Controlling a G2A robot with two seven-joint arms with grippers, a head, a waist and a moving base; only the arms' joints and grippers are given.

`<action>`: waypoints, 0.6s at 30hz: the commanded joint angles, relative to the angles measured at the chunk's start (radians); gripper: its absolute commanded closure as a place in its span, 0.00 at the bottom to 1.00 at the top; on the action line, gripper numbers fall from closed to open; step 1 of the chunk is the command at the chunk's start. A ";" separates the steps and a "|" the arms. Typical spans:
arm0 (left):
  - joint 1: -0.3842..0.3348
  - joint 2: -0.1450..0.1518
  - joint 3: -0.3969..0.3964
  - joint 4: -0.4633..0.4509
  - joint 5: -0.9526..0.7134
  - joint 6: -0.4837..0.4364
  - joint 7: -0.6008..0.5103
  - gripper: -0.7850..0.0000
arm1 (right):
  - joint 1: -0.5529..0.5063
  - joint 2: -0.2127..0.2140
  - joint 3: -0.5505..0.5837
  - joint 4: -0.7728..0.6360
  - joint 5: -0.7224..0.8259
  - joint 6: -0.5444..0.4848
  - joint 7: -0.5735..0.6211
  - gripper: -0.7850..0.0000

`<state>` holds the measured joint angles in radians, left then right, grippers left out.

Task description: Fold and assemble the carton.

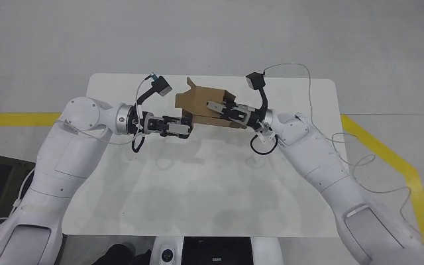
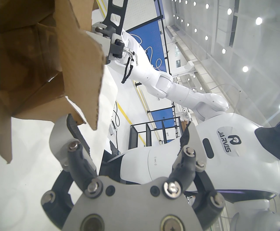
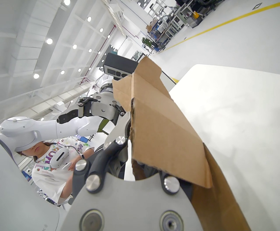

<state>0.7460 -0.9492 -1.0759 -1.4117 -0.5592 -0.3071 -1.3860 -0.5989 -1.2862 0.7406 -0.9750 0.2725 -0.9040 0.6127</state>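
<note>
Left wrist view showed the left gripper [image 2: 130, 122] spread, one fingertip [image 2: 73, 129] at a flap of the carton [image 2: 32, 65]. The right gripper [image 1: 220, 106] pinched its wall, at the far middle of the table [image 1: 199, 192]. It looked light and stiff, probably best held near creases.

A white, rounded-corner rectangular table [image 1: 212, 192] stands on a pale grey smooth floor [image 1: 199, 33]. Yellow painted floor stripes run beside it, one off one short end [image 1: 26, 119] and an angled one off the other [image 1: 377, 142]. The right wrist view shows another long yellow stripe [image 3: 218, 25] leading towards metal shelving racks loaded with equipment [image 3: 172, 21] and a small green potted plant [image 3: 147, 41]. Round white ceiling lights [image 2: 258, 20] shine overhead. Blue wall panels [image 2: 143, 32] and a black metal frame rack [image 2: 153, 131] stand farther back.
</note>
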 commanded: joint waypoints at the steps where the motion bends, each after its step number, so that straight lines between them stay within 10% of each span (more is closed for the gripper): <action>1: 0.000 -0.001 0.000 -0.002 -0.002 0.002 -0.001 0.00 | 0.002 -0.005 -0.001 0.003 0.001 -0.003 -0.004 1.00; 18: -0.014 -0.009 0.008 0.009 -0.007 0.002 -0.013 0.00 | 0.002 -0.036 -0.006 0.000 0.054 -0.033 0.049 1.00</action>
<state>0.7328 -0.9577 -1.0679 -1.4053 -0.5674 -0.3050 -1.3999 -0.5952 -1.3212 0.7351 -0.9729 0.3240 -0.9377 0.6579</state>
